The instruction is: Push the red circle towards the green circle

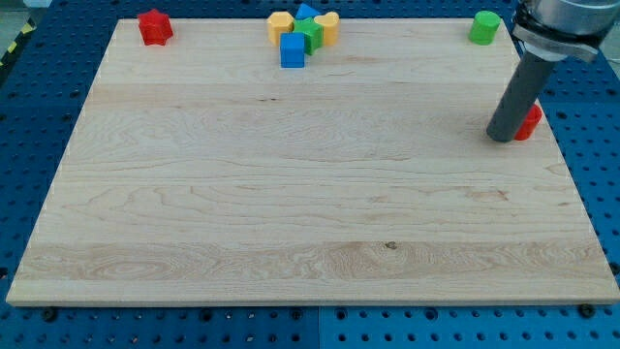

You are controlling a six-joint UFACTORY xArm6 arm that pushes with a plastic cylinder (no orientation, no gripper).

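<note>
On a pale wooden board (291, 194) set over a blue pegboard bench (29, 145), my tip (503, 137) stands planted near the board's edge at the view's right, the dark rod rising from it toward the view's top right corner, where the arm's grey collar (562, 24) cuts out of frame. The rod carries no jaws to part or close; it is a plain stick, and its lower end sits pressed right against the red circle (530, 121), which peeks out just to the view's right of the tip, mostly hidden behind the rod so that only a red sliver shows. The green circle (484, 27) stands toward the view's top from the tip, slightly to the view's left of it, close to the board's top edge and well apart from the red circle. Far off to the view's left of the tip, along the same top edge, a small cluster of blocks sits bunched together: a blue cube (293, 51) at the near side of the group, a green block (310, 35) touching it, a yellow block (281, 24) and a second yellow block (327, 27) flanking them, and a blue block (306, 12) at the back whose shape is hard to make out. Farther still to the view's left, near the board's top left corner, a lone red block (154, 26) of star-like outline stands by itself.
</note>
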